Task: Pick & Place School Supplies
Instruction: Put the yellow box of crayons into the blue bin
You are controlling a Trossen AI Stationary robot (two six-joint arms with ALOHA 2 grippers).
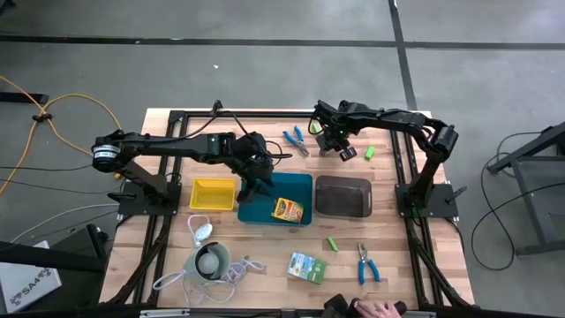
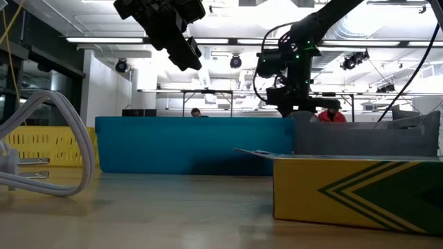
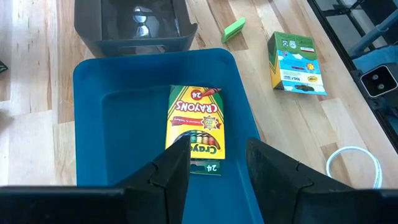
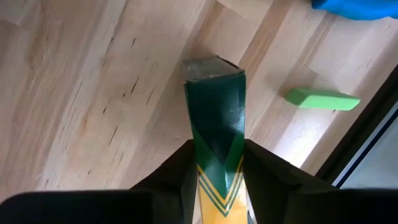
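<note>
The wooden table [image 1: 265, 265] fills the middle of the high view. On it, in a row at center, sit the teal tray [image 1: 265, 196], the dark grey tray [image 1: 343, 196] to its right and the yellow tray [image 1: 213, 193] to its left.

My left gripper [image 3: 216, 163] hovers over the teal tray, fingers parted with nothing between them. Below it lies a crayon box [image 3: 195, 127], yellow with green bands and flat on the tray floor.

My right gripper [image 4: 217, 163], at the upper center of the high view, has its fingers pressed against both sides of a second crayon box [image 4: 214, 118], dark green with yellow chevron stripes, raised above the wood.

A small lime-green block [image 4: 322, 98] lies near it on the table.
</note>
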